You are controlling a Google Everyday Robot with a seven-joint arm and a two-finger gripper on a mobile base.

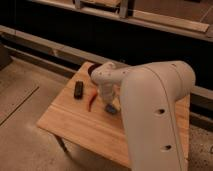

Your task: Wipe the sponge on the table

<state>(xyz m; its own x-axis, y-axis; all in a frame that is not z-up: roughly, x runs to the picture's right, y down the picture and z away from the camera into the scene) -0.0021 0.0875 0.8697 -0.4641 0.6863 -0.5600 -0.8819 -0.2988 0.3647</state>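
The light-brown wooden table (pixel 75 120) fills the middle of the camera view. A small blue-grey sponge (pixel 111 109) lies on it near the centre. My gripper (pixel 107 101) reaches straight down onto the sponge from the white arm (pixel 150 100), which covers the table's right half. The sponge's upper part is hidden under the gripper.
A black rectangular block (pixel 78 89) lies on the table to the left of the gripper. A thin red chili-shaped thing (pixel 91 100) lies between the block and the sponge. A dark bowl (pixel 91 70) peeks out behind the arm at the far edge. Floor surrounds the table.
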